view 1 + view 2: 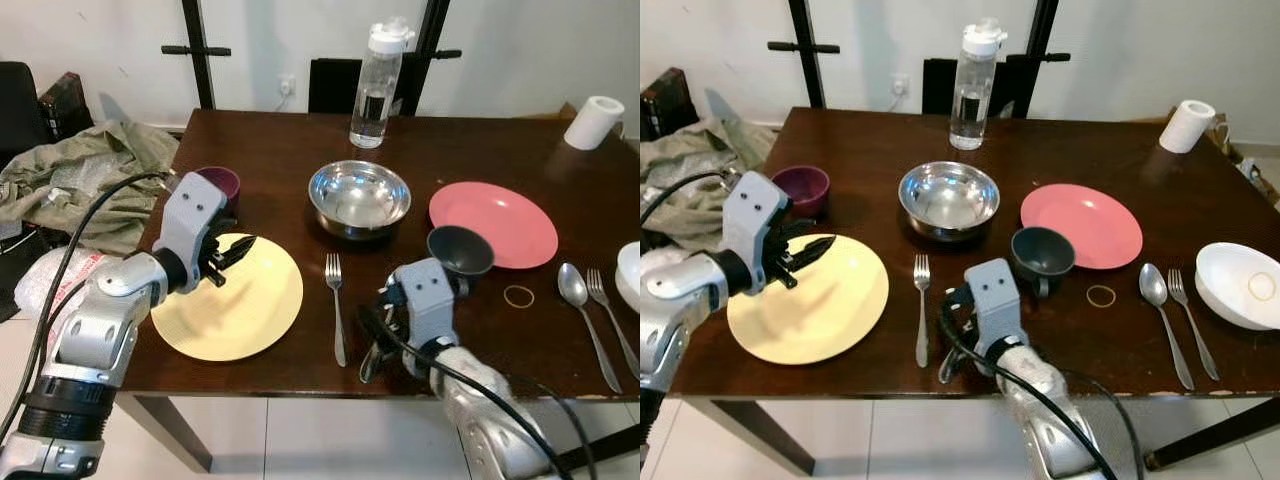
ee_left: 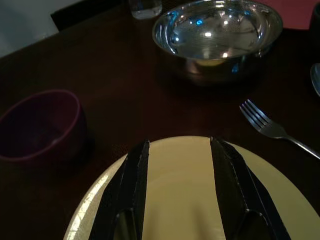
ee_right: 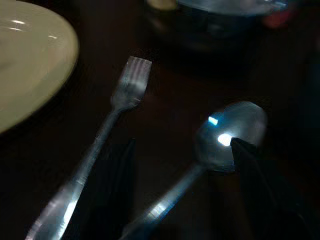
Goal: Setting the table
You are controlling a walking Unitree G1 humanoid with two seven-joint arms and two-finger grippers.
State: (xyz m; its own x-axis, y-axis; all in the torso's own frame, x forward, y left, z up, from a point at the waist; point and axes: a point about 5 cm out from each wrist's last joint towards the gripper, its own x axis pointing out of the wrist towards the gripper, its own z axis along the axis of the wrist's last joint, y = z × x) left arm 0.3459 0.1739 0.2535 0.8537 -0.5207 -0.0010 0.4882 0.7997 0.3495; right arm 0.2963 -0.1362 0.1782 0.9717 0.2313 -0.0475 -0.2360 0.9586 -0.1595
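Observation:
A yellow plate (image 1: 240,310) lies at the front left of the dark wooden table (image 1: 280,150), with a fork (image 1: 337,310) just right of it. My left gripper (image 1: 238,257) hovers open over the plate's far edge, its two fingers (image 2: 135,175) apart with nothing between them. My right gripper (image 1: 375,350) is low at the table's front edge, right of the fork. It is open, and a spoon (image 3: 230,132) lies on the table between its fingers, beside that fork (image 3: 125,92).
Behind the plate stand a maroon bowl (image 1: 222,183), a steel bowl (image 1: 359,195), a dark grey cup (image 1: 460,250) and a pink plate (image 1: 495,225). A water bottle (image 1: 378,90) and a paper roll (image 1: 593,122) stand at the back. At the right lie another spoon (image 1: 575,290) and fork (image 1: 605,300), with a white bowl (image 1: 1240,285).

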